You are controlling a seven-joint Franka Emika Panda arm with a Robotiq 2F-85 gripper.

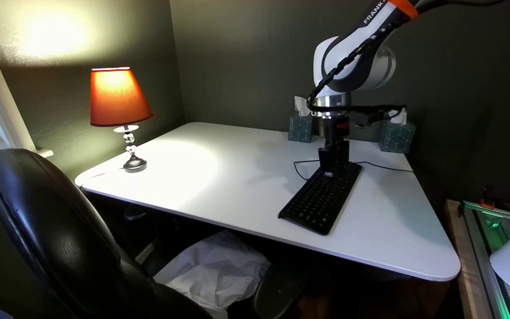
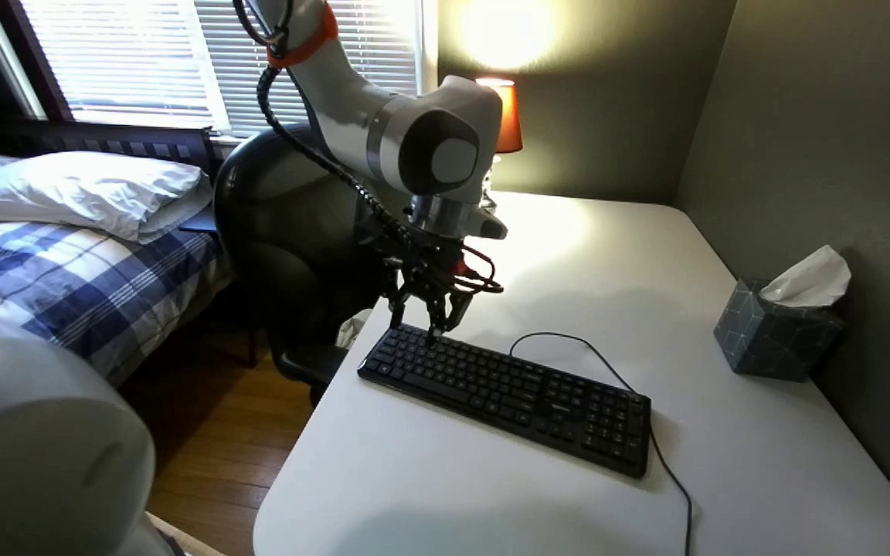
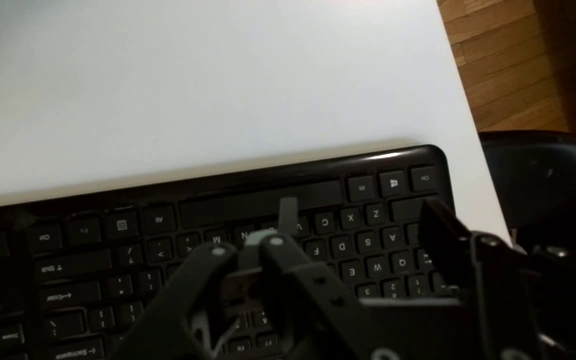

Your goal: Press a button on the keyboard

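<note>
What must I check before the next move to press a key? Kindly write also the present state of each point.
1. Black keyboard fully on the white table: ok.
2. Robotiq gripper over the keyboard: ok, by the wrist view.
3. Fingers closed, probably better for one key: not ok, they stand apart.
4. Intended key under a fingertip: cannot tell; in the wrist view one overlaps the space bar, but no key is named.
5. Fingertips off the keys: cannot tell; no view settles it.
6. Keyboard cable clear of the gripper: ok in an exterior view.
</note>
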